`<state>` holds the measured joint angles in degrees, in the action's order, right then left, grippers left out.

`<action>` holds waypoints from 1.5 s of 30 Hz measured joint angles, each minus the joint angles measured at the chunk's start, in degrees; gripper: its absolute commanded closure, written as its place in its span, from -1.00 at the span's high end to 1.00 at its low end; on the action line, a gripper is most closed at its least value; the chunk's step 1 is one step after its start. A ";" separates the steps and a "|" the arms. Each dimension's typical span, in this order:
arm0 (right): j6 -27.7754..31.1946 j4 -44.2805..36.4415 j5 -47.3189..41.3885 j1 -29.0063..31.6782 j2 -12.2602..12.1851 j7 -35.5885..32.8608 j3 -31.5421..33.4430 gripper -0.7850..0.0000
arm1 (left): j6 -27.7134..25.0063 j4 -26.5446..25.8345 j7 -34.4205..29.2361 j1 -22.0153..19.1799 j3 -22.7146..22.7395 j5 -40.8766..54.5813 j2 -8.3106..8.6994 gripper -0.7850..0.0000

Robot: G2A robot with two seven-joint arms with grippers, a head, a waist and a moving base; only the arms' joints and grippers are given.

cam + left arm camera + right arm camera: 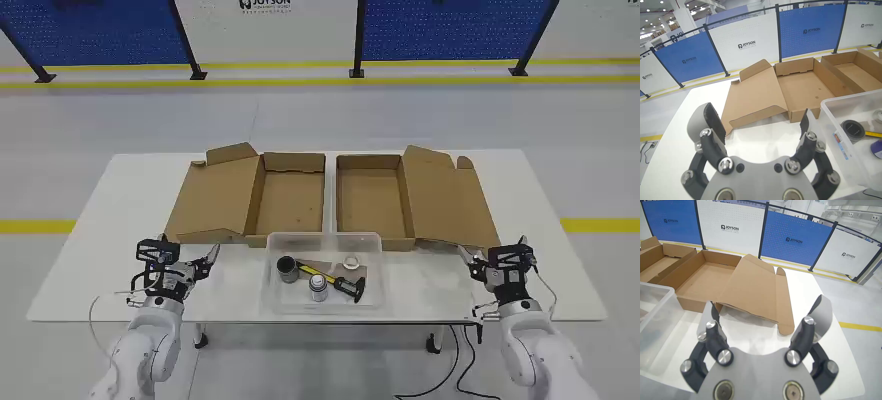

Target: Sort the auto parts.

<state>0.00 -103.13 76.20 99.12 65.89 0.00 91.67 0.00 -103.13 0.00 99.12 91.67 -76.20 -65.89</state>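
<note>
A clear plastic bin (272, 243) (831, 108) (653, 313) at the table's front middle holds several auto parts: a dark round cylinder (288, 269) (853, 130), a silver-capped can (318, 287), a white ring (352, 264), a yellow strip (313, 268) and a black part (350, 288). Two open cardboard boxes lie behind it, the left box (290, 200) (802, 87) and the right box (370, 200) (702, 281). My left gripper (186, 258) (759, 117) hovers open left of the bin, holding nothing. My right gripper (497, 255) (764, 308) hovers open right of the bin, holding nothing.
The white table (100, 240) has bare surface at both front corners. Each box's lid flap lies open outward, one on the left (210, 200) and one on the right (445, 195). Blue and white fence panels (450, 25) stand beyond the table.
</note>
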 measured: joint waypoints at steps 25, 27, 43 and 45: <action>0.00 0.00 0.00 0.00 0.00 0.00 0.00 1.00 | -9.26 -7.21 -2.87 -4.82 -2.15 -2.46 0.19 1.00; 0.00 0.00 0.00 0.00 0.00 0.00 0.00 1.00 | -12.82 -9.06 -4.11 -5.49 -3.49 -2.45 0.27 1.00; 0.00 0.00 0.00 0.00 0.00 0.00 0.00 1.00 | -21.38 -9.06 -15.98 -10.69 -20.18 -4.45 -0.66 1.00; 0.00 0.00 0.00 0.00 0.00 0.00 0.00 1.00 | -20.49 -8.60 -17.12 -11.15 -21.68 -4.32 -0.87 1.00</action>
<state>0.00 -103.13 76.20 99.12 65.89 0.00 91.67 -20.49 -111.74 -17.12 87.97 69.99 -80.53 -66.76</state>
